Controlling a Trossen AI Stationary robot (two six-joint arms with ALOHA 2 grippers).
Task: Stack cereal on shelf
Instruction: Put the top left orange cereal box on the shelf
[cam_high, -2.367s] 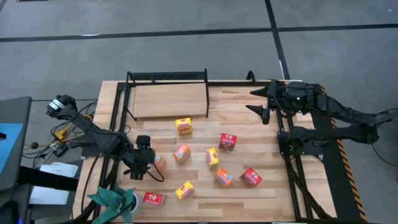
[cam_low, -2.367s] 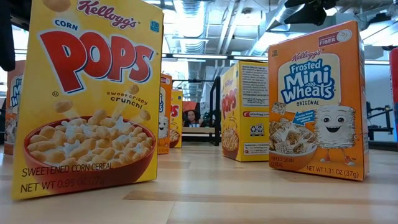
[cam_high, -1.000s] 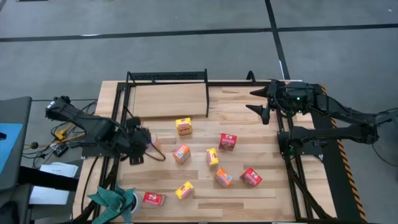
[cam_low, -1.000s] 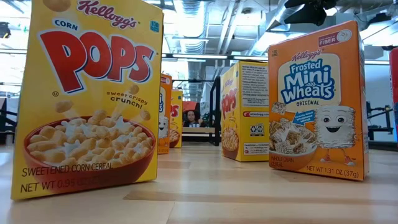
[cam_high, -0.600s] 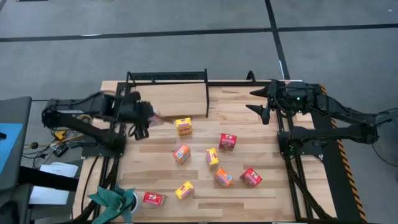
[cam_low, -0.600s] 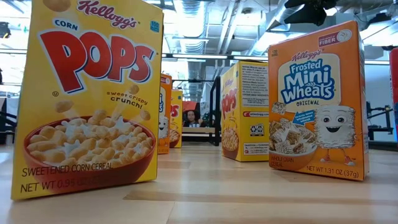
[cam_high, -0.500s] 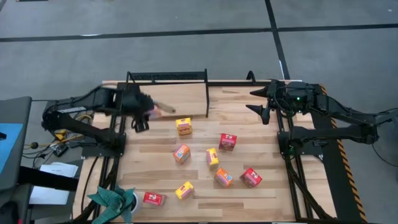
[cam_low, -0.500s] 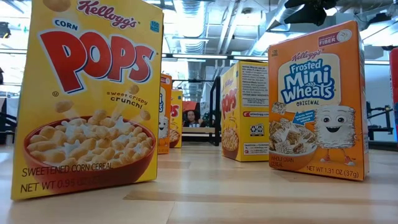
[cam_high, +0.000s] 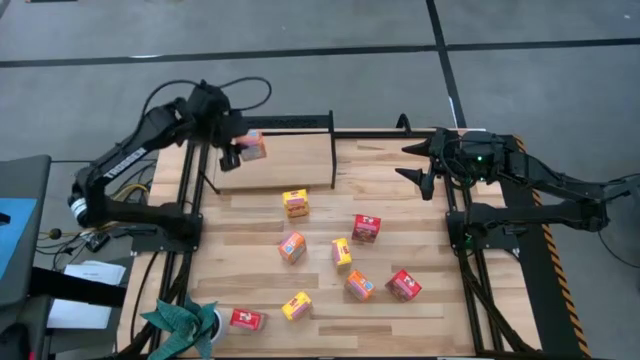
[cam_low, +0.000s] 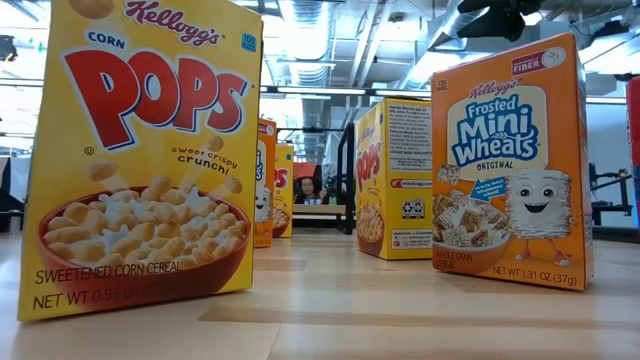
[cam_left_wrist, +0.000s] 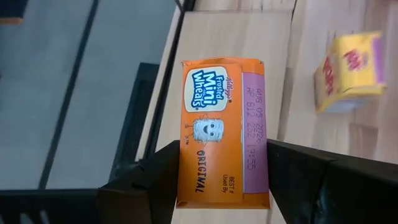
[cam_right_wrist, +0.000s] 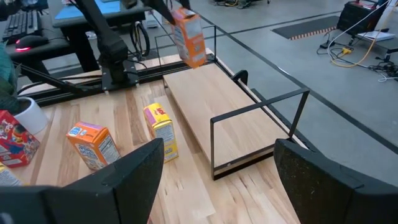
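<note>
My left gripper (cam_high: 236, 150) is shut on an orange Frosted Mini Wheats cereal box (cam_left_wrist: 222, 130), which hangs above the left part of the shelf (cam_high: 272, 160), a light board in a black tube frame at the table's far edge. The right wrist view shows this box (cam_right_wrist: 188, 36) in the air over the shelf board (cam_right_wrist: 217, 102). Several more cereal boxes stand on the table, among them a yellow one (cam_high: 295, 203), an orange one (cam_high: 292, 246) and a red one (cam_high: 366, 228). My right gripper (cam_high: 424, 172) waits open at the far right, with nothing between its fingers. My left gripper pinches the orange box between its two fingers, one on the orange long edge (cam_left_wrist: 181, 168) and one on the purple side panel (cam_left_wrist: 264, 168), at the end nearer the wrist. The fingers slant down toward the shelf. The box is lifted clear of the board, its printed face up.
The shelf's black end bars (cam_right_wrist: 255, 134) and back rail (cam_high: 268, 122) stand above its board. A green cloth and a white cup (cam_high: 190, 322) sit at the near left corner. In the low view, a large Corn Pops box (cam_low: 140, 150) and a Mini Wheats box (cam_low: 510, 165) stand close to the camera.
My left gripper has swung from the table's left middle toward the far edge and risen clearly, carrying the orange box clear of the table to a spot over the shelf's left part. The gripper has also turned as it went.
</note>
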